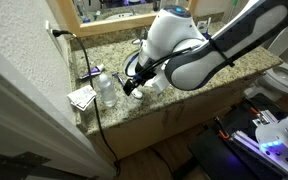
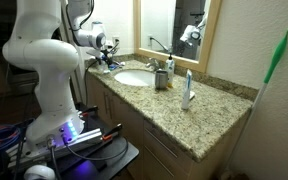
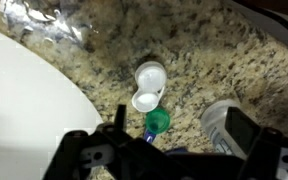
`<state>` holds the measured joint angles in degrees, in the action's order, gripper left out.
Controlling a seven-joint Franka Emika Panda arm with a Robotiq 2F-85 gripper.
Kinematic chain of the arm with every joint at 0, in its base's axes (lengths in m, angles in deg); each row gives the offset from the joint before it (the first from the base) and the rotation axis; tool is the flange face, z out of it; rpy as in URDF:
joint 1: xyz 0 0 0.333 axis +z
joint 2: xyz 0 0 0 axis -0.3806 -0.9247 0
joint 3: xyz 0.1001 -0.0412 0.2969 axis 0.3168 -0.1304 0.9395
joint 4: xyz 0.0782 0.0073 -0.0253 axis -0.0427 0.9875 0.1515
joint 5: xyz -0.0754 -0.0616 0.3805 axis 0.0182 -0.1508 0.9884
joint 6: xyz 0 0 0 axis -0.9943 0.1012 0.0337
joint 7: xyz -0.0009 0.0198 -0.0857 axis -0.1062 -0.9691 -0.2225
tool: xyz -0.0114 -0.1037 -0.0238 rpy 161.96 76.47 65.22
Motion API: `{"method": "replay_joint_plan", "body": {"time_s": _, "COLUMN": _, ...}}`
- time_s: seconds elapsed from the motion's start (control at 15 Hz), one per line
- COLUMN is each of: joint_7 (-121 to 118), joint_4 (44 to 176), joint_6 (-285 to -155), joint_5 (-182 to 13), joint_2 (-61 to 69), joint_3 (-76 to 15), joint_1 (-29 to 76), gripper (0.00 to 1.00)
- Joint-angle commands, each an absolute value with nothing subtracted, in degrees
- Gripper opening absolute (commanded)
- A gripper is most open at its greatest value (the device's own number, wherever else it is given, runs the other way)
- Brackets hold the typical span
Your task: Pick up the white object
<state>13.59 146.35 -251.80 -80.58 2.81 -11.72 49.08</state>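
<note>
The white object [image 3: 148, 86] is a small white flip-cap piece lying on the granite counter [image 3: 204, 50], in the middle of the wrist view. A green-capped item [image 3: 157, 122] lies right below it, touching or nearly touching it. My gripper [image 3: 179, 138] is open, hovering above the counter, with its fingers at the bottom of the wrist view on either side of the green cap. The white object lies just beyond the fingertips. In both exterior views the gripper [image 1: 134, 85] [image 2: 106, 52] hangs low over the counter beside the sink; the white object can be seen just below the fingers in the first.
The white sink basin [image 3: 24, 95] [image 2: 134, 77] is close beside the gripper. A crinkled clear plastic wrapper [image 3: 44, 25] [image 1: 105, 90] and a grey container [image 3: 216, 118] lie nearby. A paper [image 1: 81, 97] and a black cable [image 1: 92, 110] are near the counter's end. A cup [image 2: 162, 79] stands by the faucet.
</note>
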Motion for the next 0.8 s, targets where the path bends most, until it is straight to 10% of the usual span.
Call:
{"method": "replay_joint_plan", "body": {"time_s": 0.0, "joint_7": 12.5, "joint_4": 146.8, "joint_6": -251.5, "joint_5": -79.9, "joint_2": 3.8, "joint_3": -11.3, "joint_1": 48.3, "gripper": 1.0}}
{"method": "replay_joint_plan", "body": {"time_s": 0.73, "joint_7": 10.6, "joint_4": 146.3, "joint_6": -251.4, "joint_5": -73.1, "joint_2": -1.0, "joint_3": -8.6, "joint_1": 46.5, "gripper": 1.0}}
